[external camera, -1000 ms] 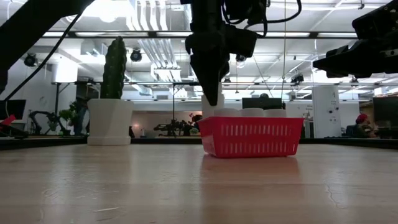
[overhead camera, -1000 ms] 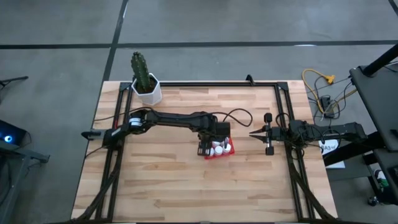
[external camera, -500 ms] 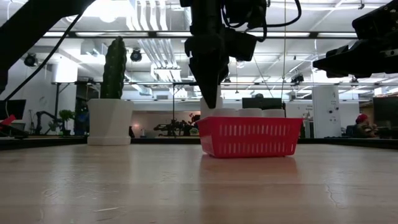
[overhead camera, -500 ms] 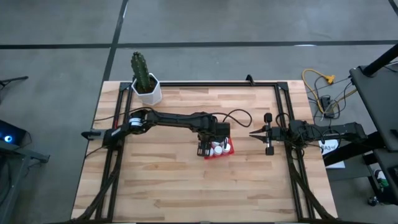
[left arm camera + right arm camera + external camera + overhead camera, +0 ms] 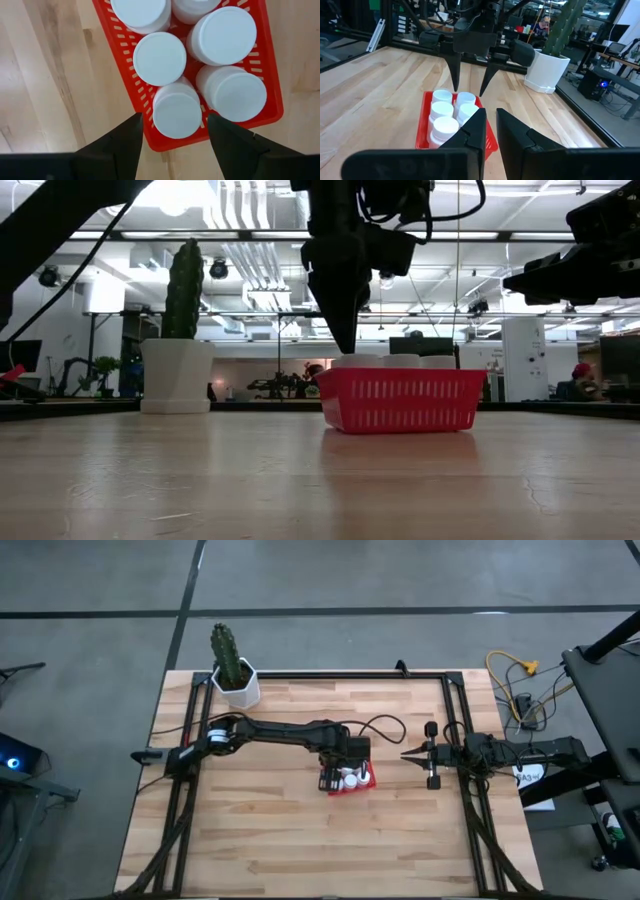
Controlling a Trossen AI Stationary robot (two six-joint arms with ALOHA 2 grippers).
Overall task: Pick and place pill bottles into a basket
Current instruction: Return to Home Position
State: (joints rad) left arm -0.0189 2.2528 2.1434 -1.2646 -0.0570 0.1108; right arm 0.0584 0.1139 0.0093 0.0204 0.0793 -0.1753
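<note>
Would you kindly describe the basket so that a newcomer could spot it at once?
On the wooden table, look near the middle, right under the left hand. The basket is red with meshed sides and holds white bottles, unlike the white cactus pot at a corner.

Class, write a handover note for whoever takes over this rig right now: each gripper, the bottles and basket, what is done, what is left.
Left gripper: open, empty, hovering just above the basket at mid-table.
Right gripper: shut, empty, parked at the table's right side.
Pill bottles: all six stand upright in the basket.
Done: the packing.
Left: bring the left arm home.
</note>
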